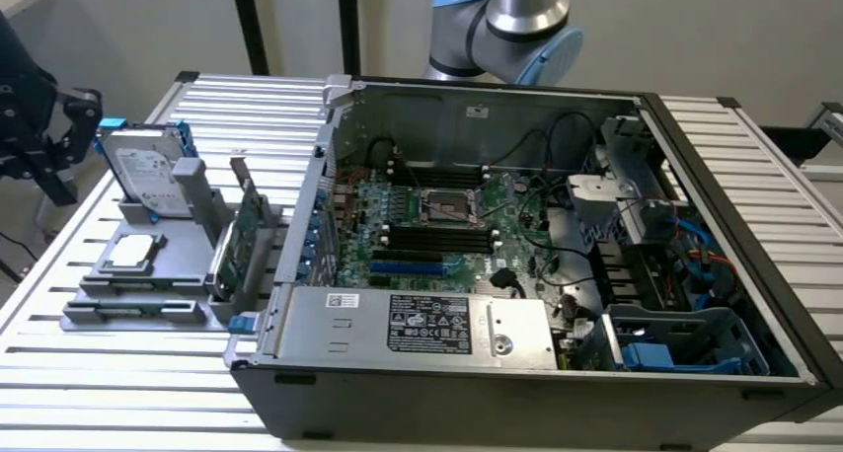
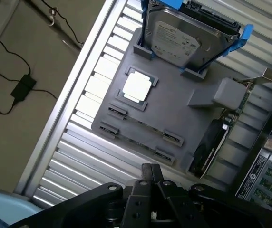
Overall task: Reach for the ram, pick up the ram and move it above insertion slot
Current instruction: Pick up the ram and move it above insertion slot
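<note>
The fingers (image 2: 146,176) of the gripper (image 2: 150,167) look pressed together and hold nothing. They hang over the edge of a grey tray (image 2: 174,111), and the ram (image 2: 139,142) slots are the part nearest to them. There are two, side by side, with small clips; from this height I cannot tell whether a stick sits in one, in both or in neither.

The tray also holds a CPU (image 2: 137,88) lying flat in a square recess, a hard drive (image 2: 186,40) upright in a blue bracket, and a green expansion card (image 2: 217,137) on edge. The hard drive's white label carries print too fine to read.

In the exterior view the tray rests on a slatted metal table (image 1: 79,373), the ram (image 1: 136,308) slots at its near end, just beside an open computer case (image 1: 527,403). The case holds a motherboard (image 1: 507,210) with black memory slots (image 1: 428,240), a power supply (image 1: 409,324) with a black label and a white sticker, both illegible, and a blue drive cage (image 1: 672,343). The arm (image 1: 507,23) rises behind the case.
</note>
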`<state>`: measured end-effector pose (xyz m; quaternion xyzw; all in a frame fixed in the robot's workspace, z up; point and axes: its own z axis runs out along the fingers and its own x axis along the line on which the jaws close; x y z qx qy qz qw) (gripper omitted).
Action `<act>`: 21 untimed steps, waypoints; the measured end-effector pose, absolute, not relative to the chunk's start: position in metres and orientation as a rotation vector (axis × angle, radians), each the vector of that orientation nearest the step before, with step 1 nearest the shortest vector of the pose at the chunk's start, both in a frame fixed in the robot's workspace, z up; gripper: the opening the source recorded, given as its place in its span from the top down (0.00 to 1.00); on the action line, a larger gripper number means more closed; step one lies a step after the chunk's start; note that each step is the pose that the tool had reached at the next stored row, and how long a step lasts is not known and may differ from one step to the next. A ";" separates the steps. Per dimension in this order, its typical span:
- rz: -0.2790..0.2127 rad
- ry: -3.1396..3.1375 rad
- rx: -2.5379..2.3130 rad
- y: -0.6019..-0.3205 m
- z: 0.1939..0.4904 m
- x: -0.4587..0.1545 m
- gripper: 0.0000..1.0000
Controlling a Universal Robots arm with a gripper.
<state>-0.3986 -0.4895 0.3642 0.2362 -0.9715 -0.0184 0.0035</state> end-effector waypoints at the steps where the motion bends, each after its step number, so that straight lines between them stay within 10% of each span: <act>1: -0.057 -3.038 0.768 -0.490 0.364 -0.399 0.89; 21: -0.052 -2.849 1.304 -0.489 0.359 -0.399 0.89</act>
